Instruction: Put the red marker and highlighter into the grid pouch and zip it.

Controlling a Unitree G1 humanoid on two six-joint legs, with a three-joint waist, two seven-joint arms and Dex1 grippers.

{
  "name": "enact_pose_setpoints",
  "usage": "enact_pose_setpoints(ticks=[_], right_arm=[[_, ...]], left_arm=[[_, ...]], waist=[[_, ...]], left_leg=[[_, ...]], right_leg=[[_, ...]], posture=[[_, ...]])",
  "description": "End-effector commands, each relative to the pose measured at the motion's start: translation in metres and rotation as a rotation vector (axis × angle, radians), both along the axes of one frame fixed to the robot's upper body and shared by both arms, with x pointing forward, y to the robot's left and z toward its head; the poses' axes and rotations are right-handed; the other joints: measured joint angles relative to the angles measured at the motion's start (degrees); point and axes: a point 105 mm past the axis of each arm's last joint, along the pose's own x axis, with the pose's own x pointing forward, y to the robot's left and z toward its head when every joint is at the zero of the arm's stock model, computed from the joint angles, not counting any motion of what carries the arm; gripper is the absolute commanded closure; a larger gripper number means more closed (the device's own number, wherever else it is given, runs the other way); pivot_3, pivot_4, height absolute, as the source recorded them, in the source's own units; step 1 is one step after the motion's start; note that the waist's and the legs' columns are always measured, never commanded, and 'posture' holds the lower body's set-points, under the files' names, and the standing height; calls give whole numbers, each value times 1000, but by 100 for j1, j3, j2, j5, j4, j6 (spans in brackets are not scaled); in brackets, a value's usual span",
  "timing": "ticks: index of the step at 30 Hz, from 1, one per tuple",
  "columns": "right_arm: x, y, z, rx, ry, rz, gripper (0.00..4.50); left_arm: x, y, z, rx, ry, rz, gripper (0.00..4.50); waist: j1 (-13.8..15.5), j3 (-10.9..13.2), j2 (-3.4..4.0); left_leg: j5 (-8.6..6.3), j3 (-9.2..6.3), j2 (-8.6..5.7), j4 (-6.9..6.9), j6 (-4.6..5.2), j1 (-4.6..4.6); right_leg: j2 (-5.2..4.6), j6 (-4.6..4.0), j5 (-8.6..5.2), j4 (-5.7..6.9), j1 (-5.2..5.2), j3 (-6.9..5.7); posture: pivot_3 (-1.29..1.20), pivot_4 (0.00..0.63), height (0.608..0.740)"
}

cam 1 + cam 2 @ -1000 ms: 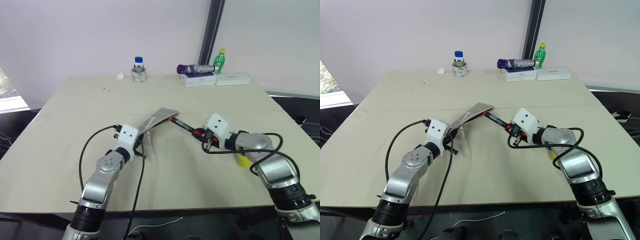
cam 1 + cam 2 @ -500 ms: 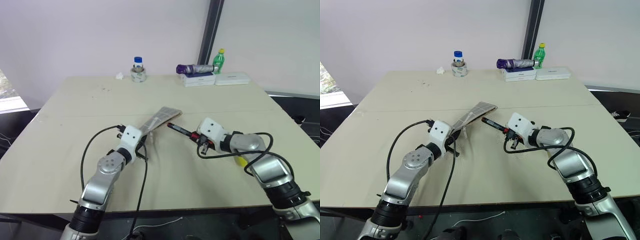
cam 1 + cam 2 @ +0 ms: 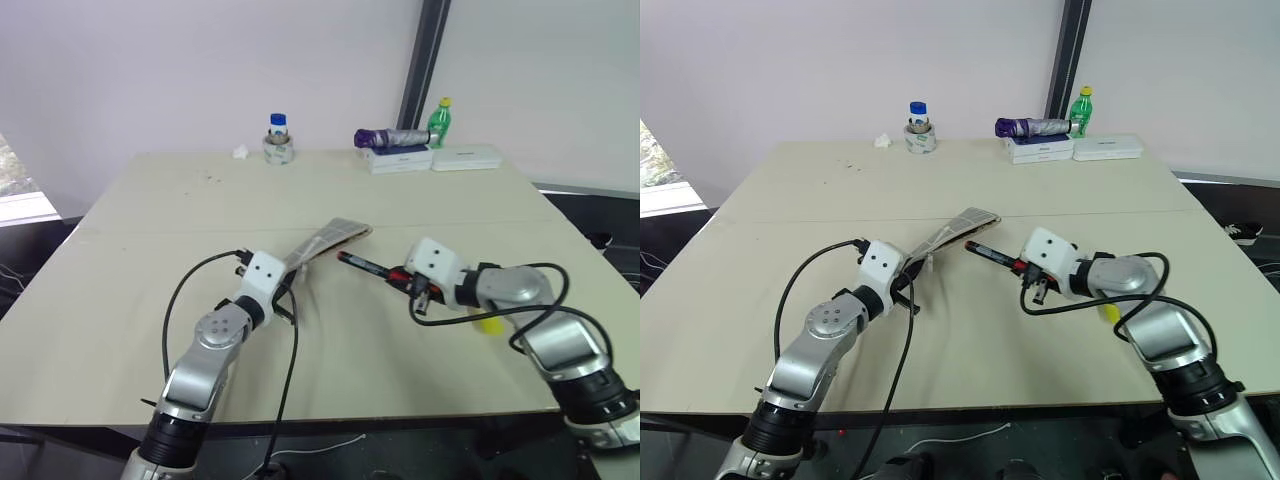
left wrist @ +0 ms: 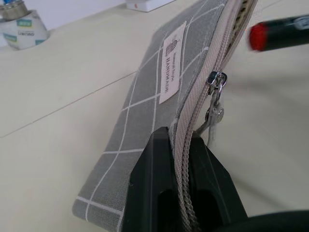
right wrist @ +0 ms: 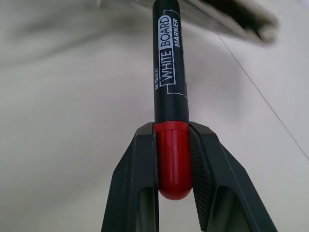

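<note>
The surface (image 3: 150, 200) is a wide beige top, and the task's things are near its middle, a little toward the near edge. The grid pouch (image 3: 325, 240) is lifted off the surface by the left gripper (image 4: 179, 159), whose jaws are closed on the near end of the zipper edge; the pouch rises from there, with its long axis pointing toward the far right corner. In the left wrist view the zipper pull (image 4: 216, 82) hangs near the held end, and beyond it the two sides of the zipper look parted, so I judge the mouth is open along the far part. The right gripper (image 5: 174, 159) has its jaws narrow around the red end of the red marker (image 3: 368, 266), and the other end, black with a red tip, points toward the pouch. The tip of the marker is just beside the far end of the pouch, on its right side, but not inside yet. The marker's axis crosses the pouch's axis instead of following it, so I think the coming move must turn the marker more along the opening. The highlighter (image 3: 489, 322) lies on the surface near the right edge, partly hidden behind the right arm.
</note>
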Motion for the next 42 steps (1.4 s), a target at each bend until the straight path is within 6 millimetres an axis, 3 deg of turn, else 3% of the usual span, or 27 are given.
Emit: enact_pose_setpoints(ticks=[1,6,23,42], right_arm=[[-4,-4,24,15,-80,7,4156],[4,-12,26,6,-95,-50,4156],[12,5,19,-13,-89,-25,4156],[0,56,2,-288,-187,254,4156]], left_arm=[[1,3,10,-10,-32,8,4500],[0,-1,9,-9,-30,-9,4500],[-6,-8,7,28,-43,-53,4500],[-27,-29,1,241,-105,-335,4500]], waist=[[-10,0,0],[7,0,0],[6,0,0],[-1,0,0]], left_leg=[[0,0,1,-1,0,0],[0,0,0,0,0,0],[0,-1,0,-1,0,-1],[0,-1,1,-2,0,0]], right_leg=[[1,0,0,0,0,0],[0,0,0,0,1,0],[-1,0,0,0,0,0],[0,0,0,0,-1,0]], posture=[[0,150,740],[0,150,740],[0,150,740],[0,150,740]])
